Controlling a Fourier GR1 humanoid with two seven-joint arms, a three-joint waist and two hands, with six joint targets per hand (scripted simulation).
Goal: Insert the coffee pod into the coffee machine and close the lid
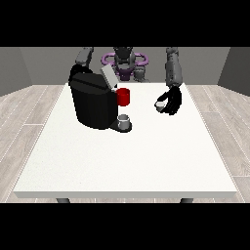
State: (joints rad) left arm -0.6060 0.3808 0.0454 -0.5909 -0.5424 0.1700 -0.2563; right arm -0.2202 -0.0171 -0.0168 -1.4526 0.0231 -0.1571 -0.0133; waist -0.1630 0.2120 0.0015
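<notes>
A black coffee machine [92, 102] stands on the white table [132, 156] at the left of the middle, its grey lid [108, 76] raised and tilted back. A small grey cup [124, 120] sits on the machine's base at its front. The hand at the view's right [172, 101] hovers over the table to the right of the machine, its fingers curled round a small whitish coffee pod [159, 105]. The hand at the view's left is partly hidden behind the machine; its grey arm [85, 57] and part of the black hand show above.
The machine's red pod holder juts from its right side. The robot's torso [124, 61] is at the table's far edge. Bare tabletop stretches towards the front edge.
</notes>
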